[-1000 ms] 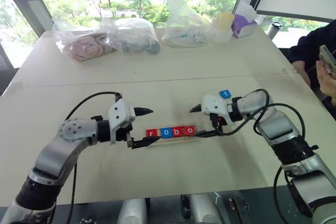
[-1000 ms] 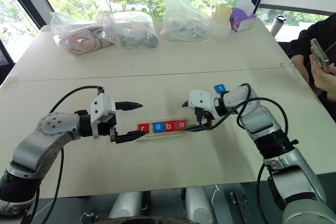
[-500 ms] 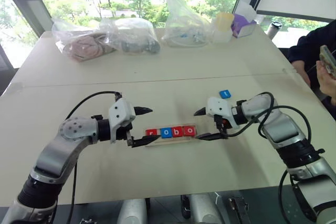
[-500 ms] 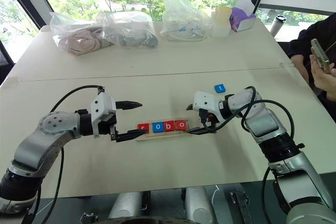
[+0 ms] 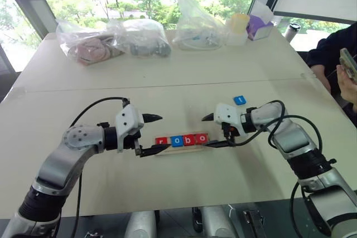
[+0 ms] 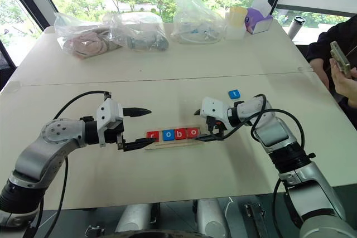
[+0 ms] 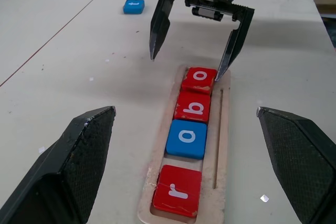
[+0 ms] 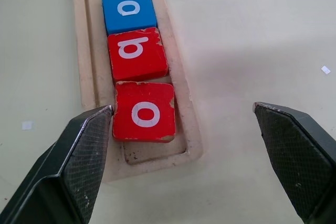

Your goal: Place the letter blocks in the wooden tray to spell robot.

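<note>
Four letter blocks (image 5: 181, 140), spelling r, o, b, o, already sit in the wooden tray (image 7: 223, 145) at the centre of the head view. The fifth, a blue t block (image 5: 239, 100), lies on the table (image 5: 184, 76) up and to the right, apart from the tray. The left gripper (image 5: 154, 134) and right gripper (image 5: 208, 131) flank the tray ends, fingers spread wide, holding nothing. By this look, only the t remains.

arms: silver-grey, black joints | cables: black, looped | wrists: white housings | pincer fingers (image 5: 150, 119): black, pointed
</note>
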Controlling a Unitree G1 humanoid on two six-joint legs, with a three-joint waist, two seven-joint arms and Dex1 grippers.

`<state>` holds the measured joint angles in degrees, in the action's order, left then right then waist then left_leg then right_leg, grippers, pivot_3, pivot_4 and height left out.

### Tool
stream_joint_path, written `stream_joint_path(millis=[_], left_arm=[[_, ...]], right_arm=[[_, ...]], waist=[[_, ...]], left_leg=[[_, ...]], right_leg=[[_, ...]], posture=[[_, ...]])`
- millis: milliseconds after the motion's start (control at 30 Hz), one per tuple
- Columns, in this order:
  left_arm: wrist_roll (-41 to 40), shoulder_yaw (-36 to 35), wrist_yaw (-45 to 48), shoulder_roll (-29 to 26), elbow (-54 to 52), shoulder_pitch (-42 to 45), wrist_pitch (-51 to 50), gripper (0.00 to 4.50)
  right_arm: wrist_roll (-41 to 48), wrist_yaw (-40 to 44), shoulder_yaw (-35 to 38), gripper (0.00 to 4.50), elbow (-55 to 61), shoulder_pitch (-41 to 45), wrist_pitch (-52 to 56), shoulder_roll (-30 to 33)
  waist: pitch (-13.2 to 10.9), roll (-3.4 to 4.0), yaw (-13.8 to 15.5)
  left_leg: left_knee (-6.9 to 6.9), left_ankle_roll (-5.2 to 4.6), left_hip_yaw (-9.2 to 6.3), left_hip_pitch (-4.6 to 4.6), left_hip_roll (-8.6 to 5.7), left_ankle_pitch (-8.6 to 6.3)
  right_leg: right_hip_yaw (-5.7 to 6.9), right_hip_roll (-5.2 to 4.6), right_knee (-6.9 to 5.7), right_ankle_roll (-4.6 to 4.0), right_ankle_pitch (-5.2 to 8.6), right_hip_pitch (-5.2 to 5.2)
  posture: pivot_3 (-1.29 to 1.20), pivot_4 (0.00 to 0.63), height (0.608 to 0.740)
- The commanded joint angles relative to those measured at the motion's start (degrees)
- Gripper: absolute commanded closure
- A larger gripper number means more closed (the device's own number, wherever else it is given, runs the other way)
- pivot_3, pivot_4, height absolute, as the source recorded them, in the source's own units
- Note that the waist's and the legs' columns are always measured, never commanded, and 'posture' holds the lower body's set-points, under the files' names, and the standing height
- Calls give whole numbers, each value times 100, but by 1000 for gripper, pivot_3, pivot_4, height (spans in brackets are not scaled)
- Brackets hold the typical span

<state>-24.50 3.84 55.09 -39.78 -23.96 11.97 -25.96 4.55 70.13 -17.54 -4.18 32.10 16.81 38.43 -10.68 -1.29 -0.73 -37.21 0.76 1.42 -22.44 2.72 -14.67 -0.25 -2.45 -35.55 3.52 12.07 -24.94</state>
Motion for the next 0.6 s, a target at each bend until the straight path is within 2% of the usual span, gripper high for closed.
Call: stream_joint_path(millis=[33, 600], left_arm=[[-128, -46, 25, -22, -230, -3, -17, 0], [-208, -50, 57, -36, -207, 41, -97, 0]], right_arm=[[42, -34, 129, 82, 171, 105, -130, -3], [105, -103, 396, 82, 243, 64, -62, 353]], waist=[[0, 0, 0], [0, 0, 3]], left_leg=[[0, 0, 0, 0, 0, 0], [0, 0, 0, 0, 0, 0]], right_leg=[[0, 0, 0, 0, 0, 0], [0, 0, 0, 0, 0, 0]], posture=[[0, 150, 740], [0, 150, 740]])
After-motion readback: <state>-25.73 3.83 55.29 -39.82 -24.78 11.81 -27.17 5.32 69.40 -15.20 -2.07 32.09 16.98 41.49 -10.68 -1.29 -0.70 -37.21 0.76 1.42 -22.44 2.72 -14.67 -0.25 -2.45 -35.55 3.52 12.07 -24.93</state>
